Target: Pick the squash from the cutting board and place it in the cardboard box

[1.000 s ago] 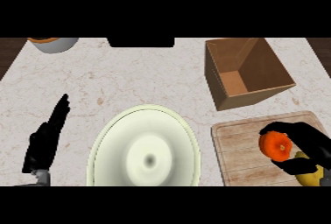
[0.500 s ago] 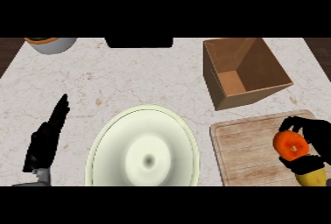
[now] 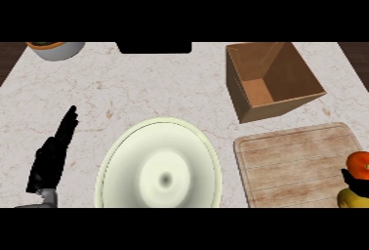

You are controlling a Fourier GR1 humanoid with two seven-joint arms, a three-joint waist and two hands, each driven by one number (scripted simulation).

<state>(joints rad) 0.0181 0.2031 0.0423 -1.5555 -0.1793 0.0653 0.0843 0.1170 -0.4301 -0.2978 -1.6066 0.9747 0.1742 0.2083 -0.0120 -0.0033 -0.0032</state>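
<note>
Right hand (image 3: 353, 181) shows only as a dark sliver at the right edge, against the squash (image 3: 358, 162) — its grip cannot be told. Squash sits at the board's (image 3: 296, 163) right edge, well apart from the box (image 3: 270, 78). Left hand (image 3: 52, 154) rests flat, fingers straight — beside the plate (image 3: 158, 166).
</note>
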